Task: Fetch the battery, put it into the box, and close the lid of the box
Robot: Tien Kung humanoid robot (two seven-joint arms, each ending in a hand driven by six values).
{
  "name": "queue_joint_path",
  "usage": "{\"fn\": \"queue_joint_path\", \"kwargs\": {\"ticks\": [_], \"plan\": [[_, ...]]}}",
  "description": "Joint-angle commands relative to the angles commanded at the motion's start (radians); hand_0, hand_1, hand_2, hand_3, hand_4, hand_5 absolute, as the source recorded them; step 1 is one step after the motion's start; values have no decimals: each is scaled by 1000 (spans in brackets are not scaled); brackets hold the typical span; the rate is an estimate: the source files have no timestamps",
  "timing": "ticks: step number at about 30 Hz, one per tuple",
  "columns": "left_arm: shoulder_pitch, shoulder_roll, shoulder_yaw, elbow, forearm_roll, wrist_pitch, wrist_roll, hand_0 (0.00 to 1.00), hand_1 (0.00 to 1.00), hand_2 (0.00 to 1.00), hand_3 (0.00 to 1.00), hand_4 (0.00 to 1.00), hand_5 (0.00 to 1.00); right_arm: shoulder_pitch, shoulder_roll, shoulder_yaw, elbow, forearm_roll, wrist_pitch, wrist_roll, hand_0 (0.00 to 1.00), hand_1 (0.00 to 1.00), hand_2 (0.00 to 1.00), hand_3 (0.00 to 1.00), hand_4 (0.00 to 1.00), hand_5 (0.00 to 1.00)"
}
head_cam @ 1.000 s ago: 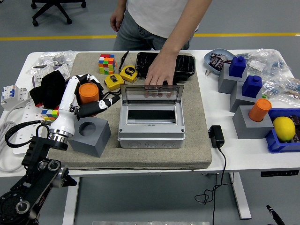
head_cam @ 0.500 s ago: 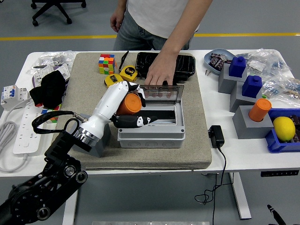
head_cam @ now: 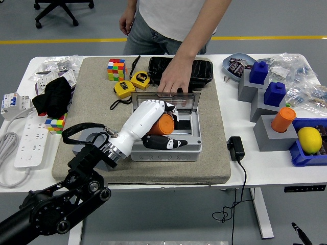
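Observation:
My left hand (head_cam: 171, 126) is shut on an orange cylindrical battery (head_cam: 164, 124) and holds it over the left part of the open grey box (head_cam: 163, 152), at the mat's middle. The box's clear lid (head_cam: 188, 101) stands raised at its far edge. A person's hand (head_cam: 173, 81) reaches from the far side and rests its fingers on the lid's top edge. The grey block (head_cam: 80, 148) that held the battery is mostly hidden behind my left forearm. My right hand is out of view but for a fingertip at the bottom right edge.
A Rubik's cube (head_cam: 116, 69), two yellow tape measures (head_cam: 124, 89) and a black case (head_cam: 202, 69) lie behind the box. A black charger (head_cam: 235, 148) lies to its right. Grey blocks with blue pieces, another orange battery (head_cam: 283, 119) and a lemon (head_cam: 309, 139) stand at right. A power strip (head_cam: 23, 145) lies at left.
My left hand has carried the orange battery from above the grey block rightward to over the open box. The person's hand has stayed on the lid.

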Motion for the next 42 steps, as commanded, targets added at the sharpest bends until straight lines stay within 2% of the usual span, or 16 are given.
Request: {"fn": "queue_joint_path", "kwargs": {"ticks": [4, 14, 28, 30, 35, 36, 38, 41, 42], "plan": [[-21, -31, 9, 50, -22, 8, -12, 57, 7, 13, 2, 993, 174, -1, 1, 2, 0, -5, 0, -1, 776, 700, 719, 766, 998, 998], [-79, -79, 27, 187, -82, 27, -37, 62, 6, 12, 2, 989, 187, -2, 2, 3, 0, -10, 1, -2, 776, 700, 720, 766, 998, 998], [-129, -110, 28, 286, -112, 47, -62, 70, 7, 13, 2, 988, 225, -1, 2, 3, 0, -13, 2, -4, 776, 700, 719, 766, 998, 998], [-134, -112, 32, 294, -115, 49, -65, 72, 9, 14, 2, 998, 253, -1, 2, 2, 0, -13, 3, -4, 776, 700, 720, 766, 998, 998], [-141, -118, 41, 312, -119, 57, -70, 72, 9, 14, 2, 998, 253, 0, 1, 1, 0, -16, 3, -4, 776, 700, 720, 766, 998, 998], [-142, -119, 43, 316, -118, 57, -71, 81, 18, 18, 2, 998, 299, 0, 1, 0, 0, -15, 3, -4, 776, 701, 720, 766, 998, 998], [-143, -120, 44, 321, -116, 59, -71, 81, 18, 18, 2, 998, 299, -1, 1, 0, 0, -16, 3, -4, 776, 701, 720, 766, 998, 998], [-144, -121, 44, 326, -113, 45, -70, 81, 18, 18, 2, 998, 299, -1, 1, 0, 0, -18, 4, -5, 776, 701, 720, 766, 998, 998], [-144, -120, 44, 326, -110, 39, -69, 154, 104, 74, 51, 998, 346, -1, 1, 1, 0, -19, 4, -6, 776, 701, 720, 766, 998, 998]]}}
